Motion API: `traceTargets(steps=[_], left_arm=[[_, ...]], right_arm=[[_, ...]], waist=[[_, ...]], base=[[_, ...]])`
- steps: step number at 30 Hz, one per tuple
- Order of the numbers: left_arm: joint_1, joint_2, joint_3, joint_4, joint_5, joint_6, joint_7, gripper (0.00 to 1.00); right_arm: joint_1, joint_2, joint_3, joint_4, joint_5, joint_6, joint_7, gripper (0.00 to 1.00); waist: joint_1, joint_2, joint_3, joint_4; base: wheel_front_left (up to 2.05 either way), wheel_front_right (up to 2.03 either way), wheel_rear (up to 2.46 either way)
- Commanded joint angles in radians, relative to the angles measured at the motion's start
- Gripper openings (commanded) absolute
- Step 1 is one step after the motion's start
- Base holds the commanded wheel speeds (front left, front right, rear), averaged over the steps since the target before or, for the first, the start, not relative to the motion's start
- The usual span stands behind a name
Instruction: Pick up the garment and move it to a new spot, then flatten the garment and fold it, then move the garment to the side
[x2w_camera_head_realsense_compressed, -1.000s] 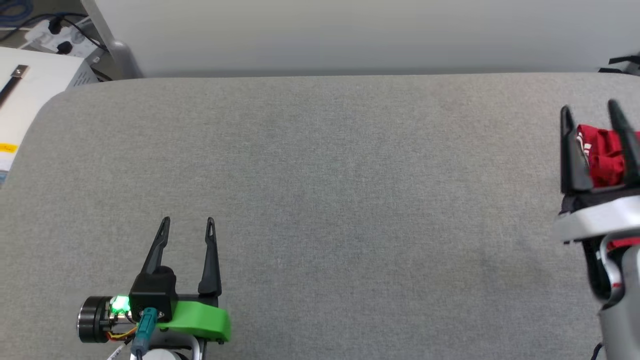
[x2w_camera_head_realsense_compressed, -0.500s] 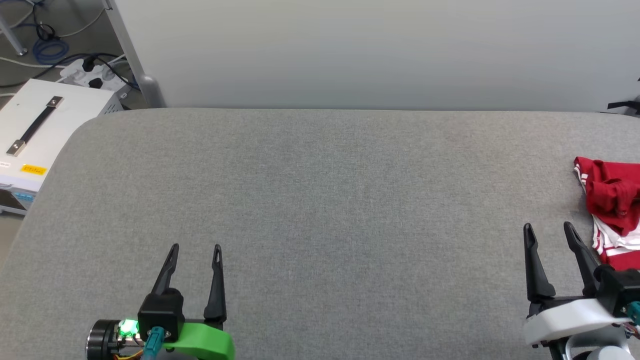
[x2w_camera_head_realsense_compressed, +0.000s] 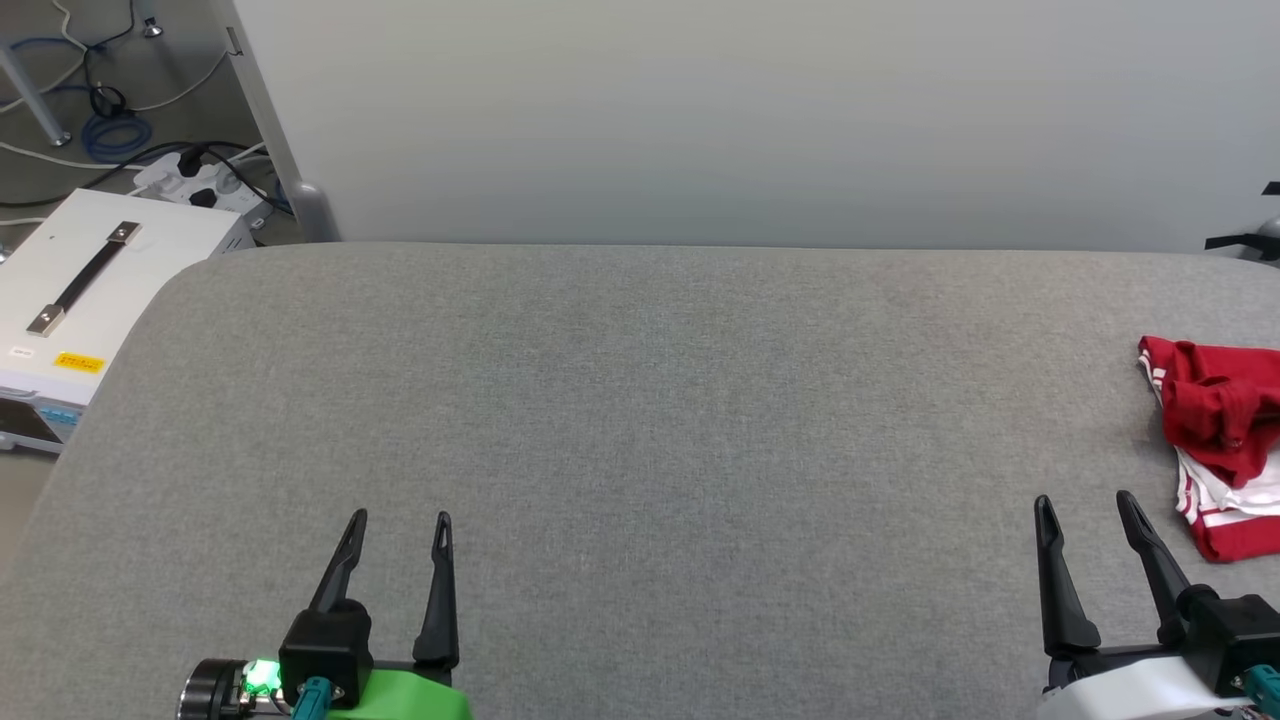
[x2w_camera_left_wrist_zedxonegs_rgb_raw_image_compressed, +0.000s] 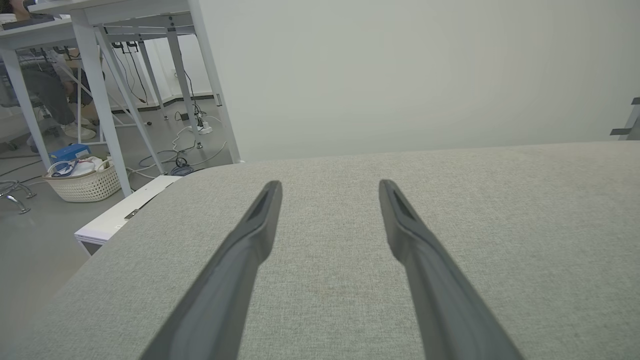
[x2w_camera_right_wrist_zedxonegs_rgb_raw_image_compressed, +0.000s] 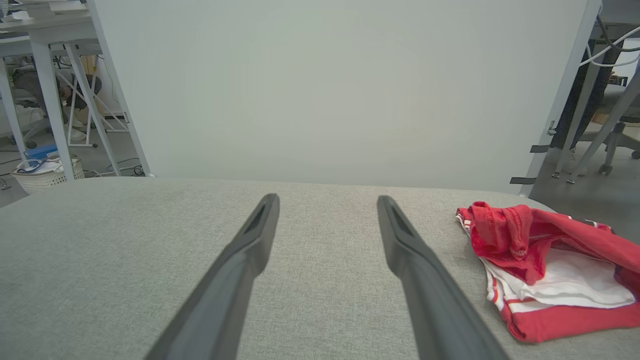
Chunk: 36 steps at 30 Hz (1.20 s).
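Grey woven cloth, finely flecked and faintly nubby, covers the tabletop, whose far corners are rounded. The garment lies crumpled at the tabletop's right edge. It is a soft red jersey bunched into loose folds, with smooth white fabric showing under the red and thin red-and-white stripe trim along its hems. In the right wrist view its topmost fold stands up as a wrinkled ridge. The right hand hovers just beside the garment, to its left and nearer the robot. Its two long, dark, tapering fingers are spread apart with nothing between them, clear of the fabric. The left hand is well apart from the garment, at the lower left over bare cloth, and is likewise spread and empty; each matte finger narrows to a slotted tip. A glossy green plastic housing sits at the left hand's base, with a small green light beside it. Behind the tabletop stands a plain pale panel. Off the left corner rests a white box with a black strap handle, and the left wrist view shows a cream woven basket on the floor.
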<state>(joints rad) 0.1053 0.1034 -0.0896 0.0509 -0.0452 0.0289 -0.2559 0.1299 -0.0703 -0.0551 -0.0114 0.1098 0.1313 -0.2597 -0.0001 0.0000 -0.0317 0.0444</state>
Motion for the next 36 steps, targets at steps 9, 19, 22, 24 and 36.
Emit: traceTargets(steps=[9,19,22,24,36], left_arm=[[0.019,-0.008,0.002,0.0,-0.007,-0.016,-0.006,1.0],[0.0,-0.007,0.001,0.001,-0.005,-0.019,0.004,0.0],[-0.003,-0.008,0.003,0.0,-0.003,-0.019,0.01,0.0],[-0.005,-0.009,0.004,-0.001,-0.003,-0.019,0.015,0.0],[-0.015,-0.013,0.013,-0.006,0.002,-0.02,0.039,0.0]], right_arm=[[0.026,0.01,0.011,-0.005,-0.004,-0.001,-0.002,1.0],[0.012,0.008,0.012,-0.003,-0.004,0.0,0.003,0.0],[0.009,0.008,0.013,-0.003,-0.007,0.0,0.009,0.0],[0.006,0.008,0.014,-0.003,-0.008,0.0,0.013,0.0],[-0.007,0.009,0.018,-0.001,-0.018,0.0,0.038,0.0]], waist=[[0.0001,0.0,0.005,0.006],[0.0001,0.0,0.011,0.007],[0.0001,0.0,0.011,0.005],[0.0001,0.0,0.012,0.005],[0.0001,0.0,0.014,0.0]], base=[[0.0,0.0,0.0],[0.0,0.0,0.0],[0.0,0.0,0.0],[0.0,0.0,0.0],[0.0,0.0,0.0]])
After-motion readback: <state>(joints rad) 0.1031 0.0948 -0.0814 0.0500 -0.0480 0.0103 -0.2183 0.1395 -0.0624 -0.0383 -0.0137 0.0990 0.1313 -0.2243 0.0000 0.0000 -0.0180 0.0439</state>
